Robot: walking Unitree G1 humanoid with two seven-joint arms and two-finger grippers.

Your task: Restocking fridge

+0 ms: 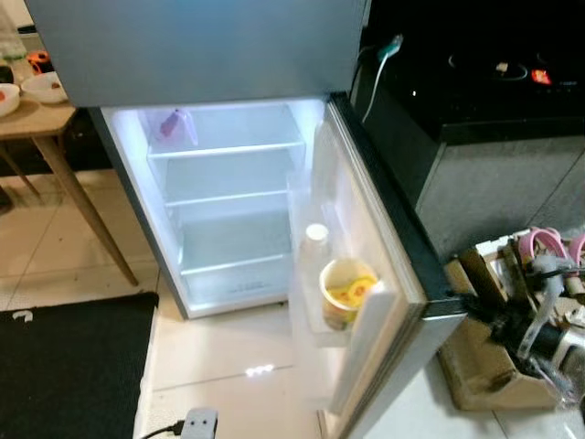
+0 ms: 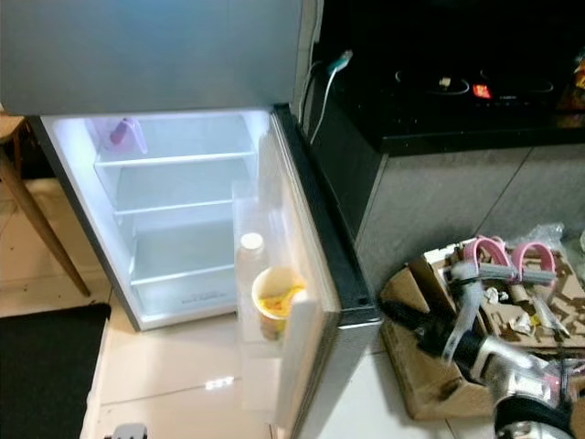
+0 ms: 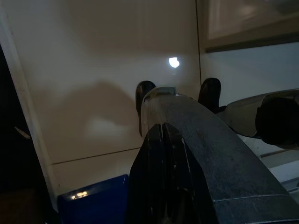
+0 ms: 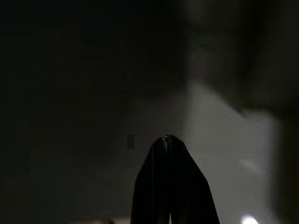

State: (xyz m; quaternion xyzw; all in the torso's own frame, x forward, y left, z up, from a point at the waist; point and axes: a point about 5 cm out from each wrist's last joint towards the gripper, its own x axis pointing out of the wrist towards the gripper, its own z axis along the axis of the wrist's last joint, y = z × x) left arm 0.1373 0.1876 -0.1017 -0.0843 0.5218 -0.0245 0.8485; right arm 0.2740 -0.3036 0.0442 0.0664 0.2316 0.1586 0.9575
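Note:
The fridge point(image 1: 228, 146) stands with its lower door point(image 1: 366, 210) swung wide to the right, its lit white shelves mostly bare. A pink bag point(image 1: 172, 123) lies at the left of the top shelf. In the door's rack stand a white-capped bottle point(image 1: 315, 242) and a yellow cup of noodles point(image 1: 347, 291). My right gripper point(image 2: 393, 313) hangs low to the right of the door, over a cardboard box, fingers shut and holding nothing. The left gripper point(image 3: 159, 93) is shut too, pointing down at pale floor tiles.
A wooden table point(image 1: 37, 114) with bowls stands left of the fridge. A black mat point(image 1: 64, 366) lies on the floor in front. The cardboard box point(image 2: 430, 384) with pink rolls point(image 2: 512, 256) sits by a dark counter point(image 1: 475, 73).

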